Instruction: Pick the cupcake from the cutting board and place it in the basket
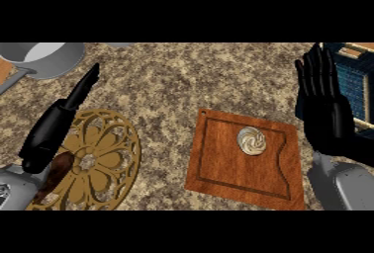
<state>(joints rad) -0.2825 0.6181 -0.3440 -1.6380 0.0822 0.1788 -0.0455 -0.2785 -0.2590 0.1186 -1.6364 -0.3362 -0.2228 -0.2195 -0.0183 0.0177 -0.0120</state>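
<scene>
Wooden board (241, 170) carries the cupcake (252, 141); right hand (325, 116) flat, fingers straight, near the basket (359, 79); left hand (53, 126) straight-fingered too.

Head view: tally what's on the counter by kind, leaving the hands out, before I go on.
Cupcake: 1
Cutting board: 1
Basket: 1
Grey pot: 1
Round gold openwork disc: 1
Dark brown object: 1
Total: 6
A grey sliver at the top edge is too cut off to name and is not counted.
</scene>
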